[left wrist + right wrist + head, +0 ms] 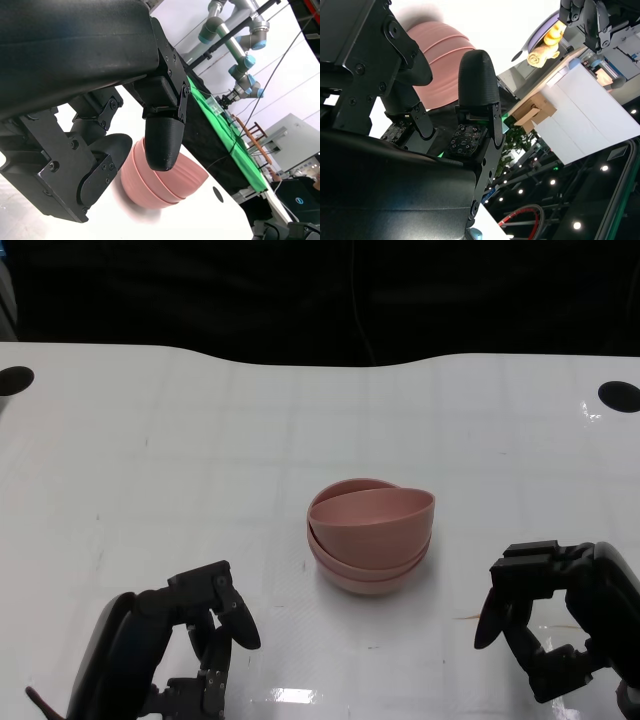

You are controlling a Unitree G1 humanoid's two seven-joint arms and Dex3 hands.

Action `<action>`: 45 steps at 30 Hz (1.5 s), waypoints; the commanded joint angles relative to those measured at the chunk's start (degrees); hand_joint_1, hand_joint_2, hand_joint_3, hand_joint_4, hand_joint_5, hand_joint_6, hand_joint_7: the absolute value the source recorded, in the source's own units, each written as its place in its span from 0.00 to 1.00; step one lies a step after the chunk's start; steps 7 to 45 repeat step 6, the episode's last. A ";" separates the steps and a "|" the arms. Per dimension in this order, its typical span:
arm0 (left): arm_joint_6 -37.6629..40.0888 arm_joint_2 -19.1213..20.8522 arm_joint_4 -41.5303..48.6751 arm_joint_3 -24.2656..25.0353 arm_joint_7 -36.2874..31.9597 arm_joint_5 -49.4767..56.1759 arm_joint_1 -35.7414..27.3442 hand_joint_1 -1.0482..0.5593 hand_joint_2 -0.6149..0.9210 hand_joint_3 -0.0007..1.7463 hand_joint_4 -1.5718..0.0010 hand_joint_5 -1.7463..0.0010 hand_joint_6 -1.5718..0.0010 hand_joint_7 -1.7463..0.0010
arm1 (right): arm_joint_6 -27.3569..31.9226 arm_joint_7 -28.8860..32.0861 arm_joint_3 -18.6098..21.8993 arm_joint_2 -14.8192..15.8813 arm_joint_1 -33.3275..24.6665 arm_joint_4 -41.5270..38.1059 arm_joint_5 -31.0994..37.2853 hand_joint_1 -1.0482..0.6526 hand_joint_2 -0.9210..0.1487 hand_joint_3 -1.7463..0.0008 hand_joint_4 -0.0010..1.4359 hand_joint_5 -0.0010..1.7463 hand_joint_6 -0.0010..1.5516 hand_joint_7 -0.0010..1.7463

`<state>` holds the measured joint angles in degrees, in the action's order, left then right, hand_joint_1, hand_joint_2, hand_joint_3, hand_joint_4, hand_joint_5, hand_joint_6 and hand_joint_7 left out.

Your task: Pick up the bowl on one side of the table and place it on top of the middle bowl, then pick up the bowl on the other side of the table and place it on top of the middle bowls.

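Pink bowls (370,540) sit stacked at the middle of our white worktop (150,460), the top one tilted. They lie ahead and between our left hand (205,635) and right hand (545,625); both hold nothing, fingers apart, with bare surface all round.

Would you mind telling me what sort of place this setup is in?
Probably a robotics lab or demo hall: industrial robot arms stand over a green table behind the white table with the stacked pink bowls.
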<state>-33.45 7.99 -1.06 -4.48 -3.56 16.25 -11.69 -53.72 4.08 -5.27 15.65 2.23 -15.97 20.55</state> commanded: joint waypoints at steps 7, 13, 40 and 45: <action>-1.42 0.98 1.42 0.49 0.23 -0.75 0.34 0.66 0.57 0.90 0.42 0.01 0.48 0.11 | -1.01 -0.96 -0.32 0.77 1.03 -0.99 -0.86 0.76 0.87 0.00 0.74 0.95 0.67 0.76; -1.42 0.98 1.42 0.49 0.23 -0.75 0.34 0.66 0.57 0.90 0.42 0.01 0.48 0.11 | -1.01 -0.96 -0.32 0.77 1.03 -0.99 -0.86 0.76 0.87 0.00 0.74 0.95 0.67 0.76; -1.42 0.98 1.42 0.49 0.23 -0.75 0.34 0.66 0.57 0.90 0.42 0.01 0.48 0.11 | -1.01 -0.96 -0.32 0.77 1.03 -0.99 -0.86 0.76 0.87 0.00 0.74 0.95 0.67 0.76; -1.42 0.98 1.42 0.49 0.23 -0.75 0.34 0.66 0.57 0.90 0.42 0.01 0.48 0.11 | -1.01 -0.96 -0.32 0.77 1.03 -0.99 -0.86 0.76 0.87 0.00 0.74 0.95 0.67 0.76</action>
